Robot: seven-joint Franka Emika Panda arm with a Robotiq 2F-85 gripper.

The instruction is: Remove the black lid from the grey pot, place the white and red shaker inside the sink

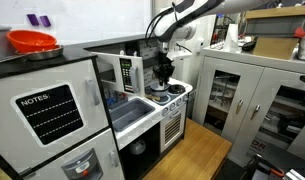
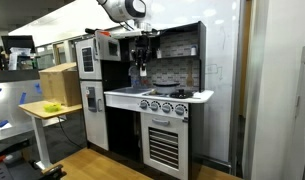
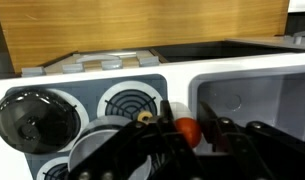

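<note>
Sink [image 3: 254, 88]: pale basin, right of burners in the wrist view. Grey pot [image 3: 87, 150]: rim only, contents hidden. Black lid [image 3: 32, 120]: round, glossy, on stovetop, far left in the wrist view. Fingers [image 3: 237, 145]: flanking red-tipped shaker [image 3: 187, 131]; grip likely.

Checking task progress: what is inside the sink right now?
In the wrist view, the visible part of the sink holds nothing; the gripper covers its lower part, so the rest cannot be seen.
</note>
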